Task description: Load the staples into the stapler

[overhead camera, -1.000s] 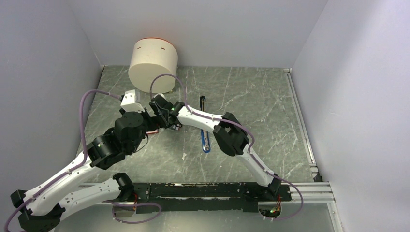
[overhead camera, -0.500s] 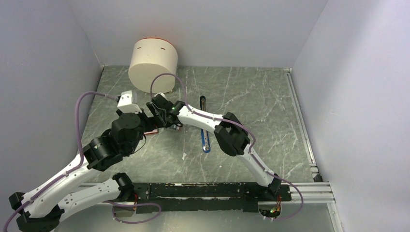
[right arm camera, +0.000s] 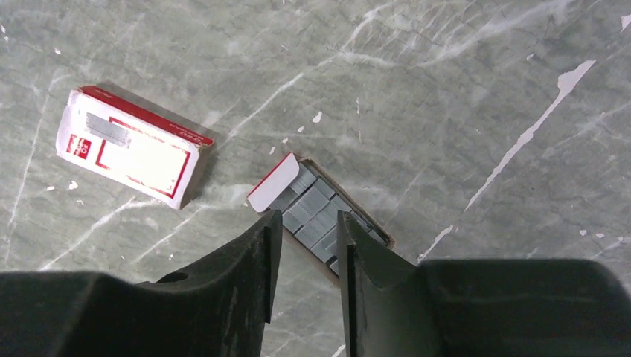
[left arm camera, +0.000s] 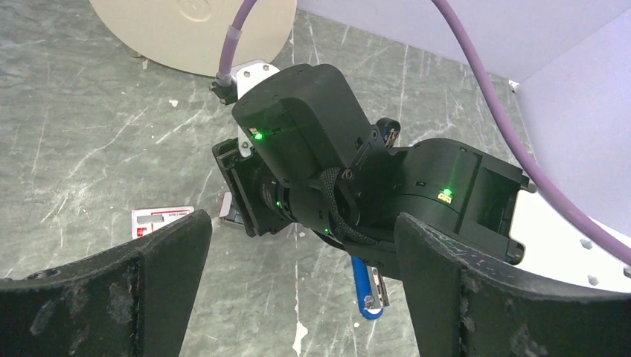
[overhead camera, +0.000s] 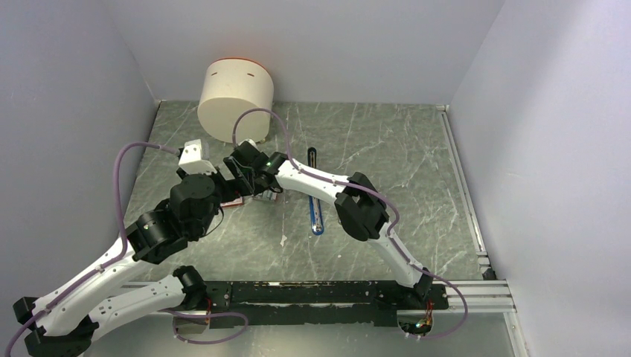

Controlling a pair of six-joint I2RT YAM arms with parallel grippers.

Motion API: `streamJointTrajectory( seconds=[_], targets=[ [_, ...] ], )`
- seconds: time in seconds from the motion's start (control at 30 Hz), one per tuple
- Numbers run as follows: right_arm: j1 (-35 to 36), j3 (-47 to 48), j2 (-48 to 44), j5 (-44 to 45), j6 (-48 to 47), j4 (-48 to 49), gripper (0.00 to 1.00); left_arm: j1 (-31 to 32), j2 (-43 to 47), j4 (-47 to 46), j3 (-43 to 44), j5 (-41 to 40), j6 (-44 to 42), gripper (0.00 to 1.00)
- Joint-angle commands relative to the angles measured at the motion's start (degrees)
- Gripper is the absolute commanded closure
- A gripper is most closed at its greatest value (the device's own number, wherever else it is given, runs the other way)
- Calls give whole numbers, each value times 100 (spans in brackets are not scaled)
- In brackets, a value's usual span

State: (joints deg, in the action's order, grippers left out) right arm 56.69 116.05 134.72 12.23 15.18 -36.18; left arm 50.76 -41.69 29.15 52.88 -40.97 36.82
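Directly beneath right end effector [right arm camera: 306, 230], narrowly parted: uncovered staples [right arm camera: 316, 208]; left end effector [left arm camera: 301, 234] spread wide.

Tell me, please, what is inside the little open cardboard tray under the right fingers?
Grey staples lie packed in rows inside the tray. The right fingers cover its near end, so that part's contents cannot be seen.

left end effector [left arm camera: 301, 245]: wide open | right end effector [right arm camera: 306, 223]: narrowly parted, pointing down
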Motion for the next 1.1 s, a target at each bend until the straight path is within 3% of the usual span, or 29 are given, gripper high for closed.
streamJointTrajectory(
  seconds=[0.0, 0.57, 1.07],
  targets=[
    [20, 101, -18, 100, 262, -280, 60, -36, 29, 56, 208, -157, -73, 3],
    [103, 485, 379, 576, 1524, -703, 58, -37, 50, 55, 170, -165, -81, 3],
    [118, 689, 558, 596, 1427, -658, 58, -39, 69, 64, 100, -76, -28, 3]
  ],
)
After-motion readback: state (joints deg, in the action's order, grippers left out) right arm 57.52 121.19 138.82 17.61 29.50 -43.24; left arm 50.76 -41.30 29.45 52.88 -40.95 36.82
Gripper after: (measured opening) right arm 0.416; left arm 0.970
